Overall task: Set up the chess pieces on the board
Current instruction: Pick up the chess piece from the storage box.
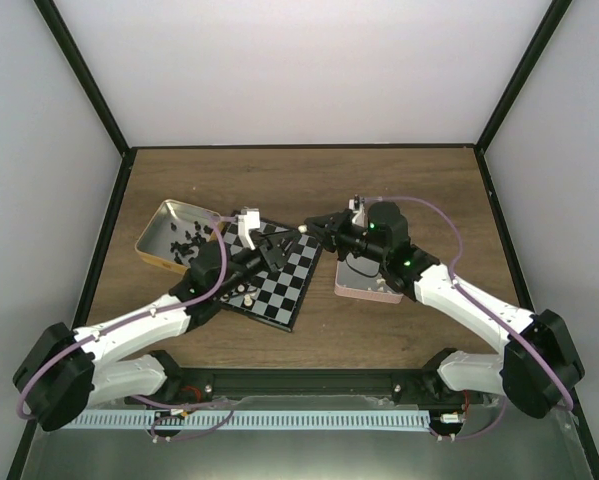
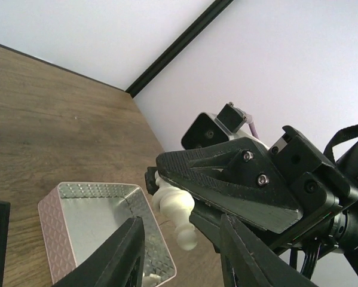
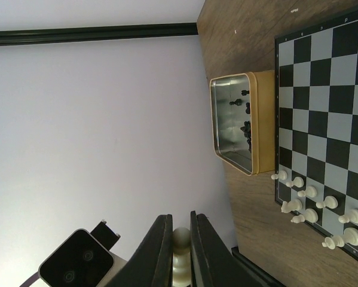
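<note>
My right gripper is shut on a cream-white chess piece with a round head, held in the air above the far right corner of the board. In the left wrist view the piece sticks out of the right gripper's black fingers. My left gripper faces it with its jaws apart on either side of the piece's head, not touching it. Several white pieces stand along one edge of the board; they also show in the top view as white pieces.
A gold tin holding several black pieces sits left of the board. A pink tin lies right of the board, under the right arm; its shiny inside shows below the two grippers. Dark frame rails edge the table.
</note>
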`<action>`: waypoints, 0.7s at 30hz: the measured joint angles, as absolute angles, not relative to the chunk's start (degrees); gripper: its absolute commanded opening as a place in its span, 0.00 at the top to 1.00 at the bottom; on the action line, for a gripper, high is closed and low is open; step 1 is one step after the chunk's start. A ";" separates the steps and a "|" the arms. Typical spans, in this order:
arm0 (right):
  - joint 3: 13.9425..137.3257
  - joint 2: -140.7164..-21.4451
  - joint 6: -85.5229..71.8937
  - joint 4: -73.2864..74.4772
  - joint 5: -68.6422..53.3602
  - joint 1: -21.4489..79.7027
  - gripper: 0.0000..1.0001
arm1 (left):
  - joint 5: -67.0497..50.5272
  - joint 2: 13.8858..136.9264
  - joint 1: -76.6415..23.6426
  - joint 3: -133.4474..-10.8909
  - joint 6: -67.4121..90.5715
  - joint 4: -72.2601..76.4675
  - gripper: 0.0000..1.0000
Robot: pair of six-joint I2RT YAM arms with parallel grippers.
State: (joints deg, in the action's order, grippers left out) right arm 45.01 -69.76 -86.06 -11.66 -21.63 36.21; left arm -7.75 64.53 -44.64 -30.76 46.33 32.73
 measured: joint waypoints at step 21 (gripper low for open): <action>45.34 -70.39 -83.20 -9.43 -19.64 36.29 0.91 | -6.37 66.08 -44.69 -33.47 45.36 27.38 0.96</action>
